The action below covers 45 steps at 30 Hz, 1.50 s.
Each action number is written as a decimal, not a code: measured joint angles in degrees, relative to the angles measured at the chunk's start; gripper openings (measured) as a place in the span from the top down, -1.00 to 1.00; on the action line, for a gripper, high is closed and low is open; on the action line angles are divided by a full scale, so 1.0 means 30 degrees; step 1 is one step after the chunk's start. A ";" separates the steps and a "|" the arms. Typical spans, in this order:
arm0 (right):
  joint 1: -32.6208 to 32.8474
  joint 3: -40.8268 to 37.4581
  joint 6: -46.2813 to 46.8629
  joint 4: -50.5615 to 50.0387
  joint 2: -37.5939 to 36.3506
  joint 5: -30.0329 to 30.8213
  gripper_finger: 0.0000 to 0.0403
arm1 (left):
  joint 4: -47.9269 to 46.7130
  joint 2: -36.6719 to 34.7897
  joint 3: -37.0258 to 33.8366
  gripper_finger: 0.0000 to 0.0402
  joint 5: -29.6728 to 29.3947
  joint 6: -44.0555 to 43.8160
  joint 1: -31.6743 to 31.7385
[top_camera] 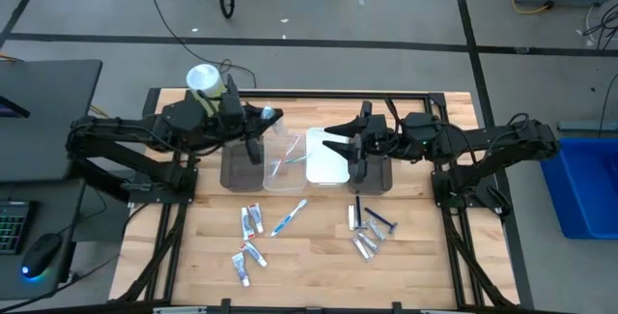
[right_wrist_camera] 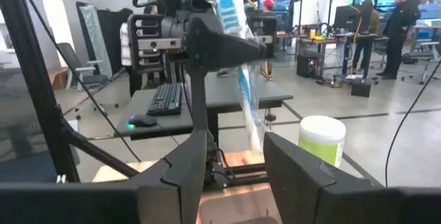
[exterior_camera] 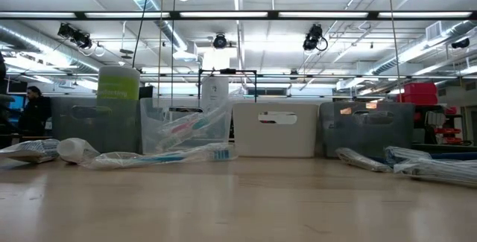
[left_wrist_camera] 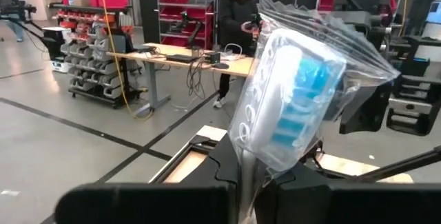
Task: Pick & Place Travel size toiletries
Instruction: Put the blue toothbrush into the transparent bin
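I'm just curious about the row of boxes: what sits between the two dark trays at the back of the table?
In the high view, a clear tray holding toothbrushes and a white tray sit between the left dark tray and right dark tray.

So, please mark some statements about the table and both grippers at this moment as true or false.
1. The left gripper is shut on a wrapped toothbrush. True.
2. The right gripper holds a razor. False: its fingers are apart and nothing is between them.
3. The clear tray has toothbrushes in it. True.
4. The green-white canister lies tipped over in the middle of the table. False: it stands upright at the far left corner.
5. The razors lie on the table in front of the right-hand dark tray. True.
6. All toothpaste tubes are already in trays. False: several lie on the table.
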 joint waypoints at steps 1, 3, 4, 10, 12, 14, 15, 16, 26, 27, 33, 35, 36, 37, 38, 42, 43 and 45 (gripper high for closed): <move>0.0000 0.0000 0.0004 -0.0162 0.0001 -0.0001 0.29 | -0.0026 -0.0030 0.0015 0.93 -0.0051 -0.0016 0.0000; 0.0000 0.0000 0.0000 -0.0273 0.0007 -0.0007 0.35 | -0.0651 -0.0030 0.0015 0.93 -0.0429 -0.0362 0.0000; 0.0000 0.0000 0.0003 -0.0274 0.0007 -0.0007 0.37 | -0.0995 0.0003 0.0009 0.93 -0.0521 -0.0513 0.0000; 0.0000 0.0000 -0.0004 -0.0296 0.0007 -0.0015 0.54 | -0.3329 0.0018 0.0007 0.90 -0.0618 -0.2140 0.0408; 0.0000 0.0000 -0.0004 -0.0441 0.0007 -0.0022 0.60 | -0.4082 0.0258 0.0007 0.93 -0.0653 -0.2957 0.0721; 0.0000 0.0000 -0.0004 -0.0661 0.0007 -0.0036 0.64 | -0.5079 0.0409 -0.0025 0.93 -0.0522 -0.3654 0.1014; 0.0000 0.0000 -0.0004 -0.0835 0.0007 -0.0036 0.67 | -0.5432 0.0553 -0.0029 0.93 -0.0372 -0.4075 0.1195; 0.0000 0.0000 0.0000 -0.1080 0.0007 -0.0044 0.69 | -0.5391 0.0828 0.0002 0.93 -0.0213 -0.4475 0.1396; 0.0000 0.0015 0.0004 -0.3318 0.0017 -0.0053 0.84 | -0.6174 0.4063 -0.0004 0.93 0.2931 -0.7973 0.3254; 0.0000 0.0015 -0.0004 -0.3398 0.0022 -0.0051 0.85 | -0.6531 0.4494 -0.0029 0.93 0.3125 -0.8707 0.3438; 0.0000 0.0015 -0.0004 -0.3770 0.0025 -0.0051 0.85 | -0.7030 0.6667 0.0010 0.85 0.5492 -1.0980 0.4256; 0.0000 0.0015 -0.0025 -0.3806 0.0029 -0.0051 0.86 | -0.7129 0.7481 -0.0026 0.85 0.5930 -1.1180 0.4350; 0.0000 0.0015 -0.0079 -0.3881 0.0022 -0.0051 0.86 | -0.6991 0.7891 0.0000 0.87 0.6118 -1.1405 0.4350; 0.0000 0.0015 -0.0185 -0.3908 0.0029 -0.0045 0.86 | -0.7394 0.8219 -0.0008 0.89 0.6302 -1.1558 0.4409; 0.0000 0.0015 -0.0284 -0.3908 0.0029 -0.0045 0.86 | -0.7657 0.8570 -0.0022 0.91 0.6473 -1.1863 0.4451; 0.0000 0.0015 -0.0504 -0.4061 0.0029 -0.0045 0.86 | -0.8357 0.9671 -0.0022 0.93 0.7006 -1.2343 0.4486; 0.0000 0.0015 -0.0506 -0.4187 0.0029 -0.0044 0.86 | -0.8471 0.9863 -0.0020 0.92 0.7154 -1.2387 0.4488; 0.0000 0.0015 -0.0506 -0.4241 0.0029 -0.0044 0.86 | -0.9121 1.0135 -0.0022 0.87 0.7291 -1.2499 0.4481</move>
